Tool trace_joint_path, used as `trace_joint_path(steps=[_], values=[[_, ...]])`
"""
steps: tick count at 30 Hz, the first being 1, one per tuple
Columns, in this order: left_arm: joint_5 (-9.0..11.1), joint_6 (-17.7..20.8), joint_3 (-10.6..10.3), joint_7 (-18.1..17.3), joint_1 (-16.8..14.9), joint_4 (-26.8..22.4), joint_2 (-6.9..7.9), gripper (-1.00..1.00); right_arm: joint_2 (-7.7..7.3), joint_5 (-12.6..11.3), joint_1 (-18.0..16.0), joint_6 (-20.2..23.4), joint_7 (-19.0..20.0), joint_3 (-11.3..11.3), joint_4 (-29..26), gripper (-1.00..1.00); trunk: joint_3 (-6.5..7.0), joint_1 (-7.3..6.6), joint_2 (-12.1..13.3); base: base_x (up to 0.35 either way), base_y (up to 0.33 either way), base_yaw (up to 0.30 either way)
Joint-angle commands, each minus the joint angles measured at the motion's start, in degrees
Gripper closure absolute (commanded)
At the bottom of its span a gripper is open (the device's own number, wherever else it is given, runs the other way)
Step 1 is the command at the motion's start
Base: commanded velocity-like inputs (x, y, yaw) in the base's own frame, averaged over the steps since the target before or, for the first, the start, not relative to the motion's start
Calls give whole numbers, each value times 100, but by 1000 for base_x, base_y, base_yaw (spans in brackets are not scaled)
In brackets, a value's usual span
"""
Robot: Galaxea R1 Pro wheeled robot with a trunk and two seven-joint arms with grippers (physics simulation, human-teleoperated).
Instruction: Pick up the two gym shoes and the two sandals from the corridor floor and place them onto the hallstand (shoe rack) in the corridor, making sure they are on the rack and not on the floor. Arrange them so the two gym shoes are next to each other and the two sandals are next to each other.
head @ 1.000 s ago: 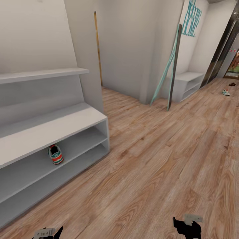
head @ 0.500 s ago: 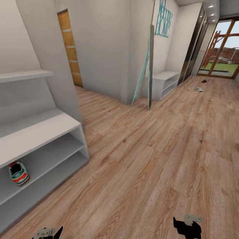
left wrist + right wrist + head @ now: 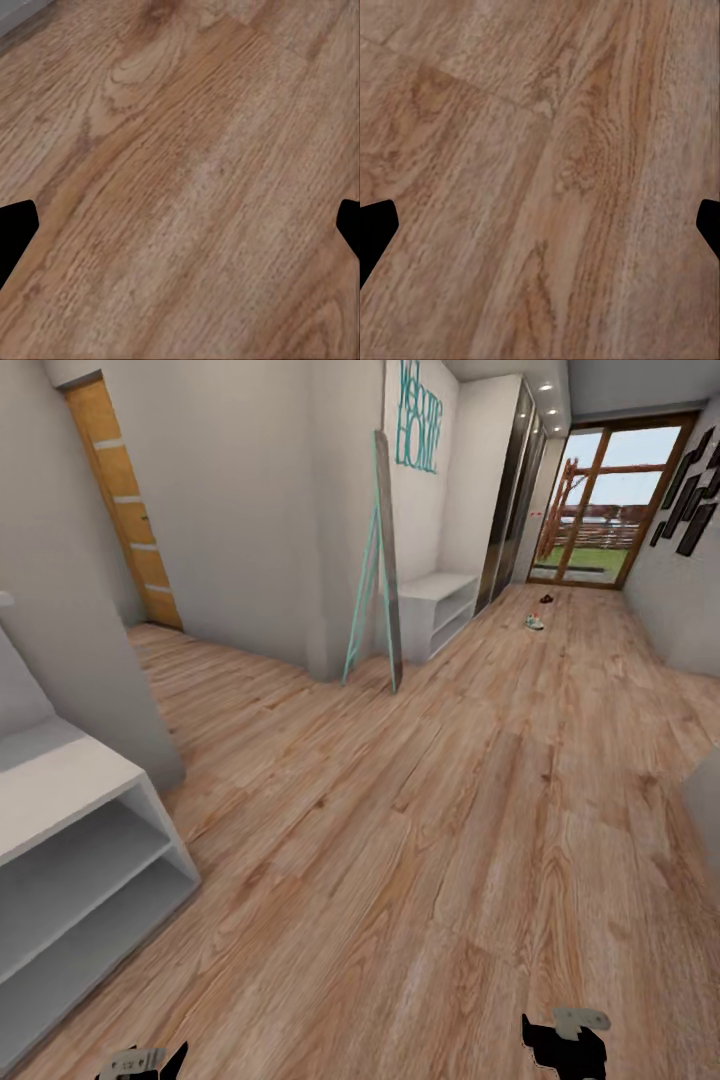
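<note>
Far down the corridor floor (image 3: 430, 840) lies one gym shoe (image 3: 535, 623), small and white-green. Just beyond it sits a dark sandal (image 3: 546, 599), too small to make out in detail. The pale-grey hallstand (image 3: 70, 800) shows its right end at the left edge, with its two visible shelf levels bare. My left gripper (image 3: 148, 1060) and right gripper (image 3: 563, 1044) hang low at the near edge of the head view, far from the shoes. In the wrist views the left gripper (image 3: 180, 225) and right gripper (image 3: 540, 225) are open over bare planks, holding nothing.
A tall teal-framed mirror (image 3: 383, 560) leans against the wall corner. Beside it stands a white bench unit (image 3: 440, 605) under teal "Welcome HOME" lettering (image 3: 418, 430). An orange door (image 3: 125, 510) is at the left and a glazed door (image 3: 600, 510) ends the corridor.
The head view has swung to the right, so the hallstand has slid to the left edge and the shoe on its shelf has left the picture. Both grippers keep their pose.
</note>
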Motion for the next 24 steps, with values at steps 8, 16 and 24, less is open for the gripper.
trace_joint_path(steps=[8,16,24], values=[[64,9,12,-41,-2,5,2,-100,7,-39,-4,-12,-12,49,3,-100,-5,2,-2,334,-53,-300],[64,10,12,-40,-2,5,2,-100,10,-38,-4,-12,-10,49,3,-100,-5,2,-2,339,-4,-300],[67,10,12,-40,-2,5,2,-100,35,-38,-4,-12,-10,49,5,-100,-5,2,-2,339,0,-300]])
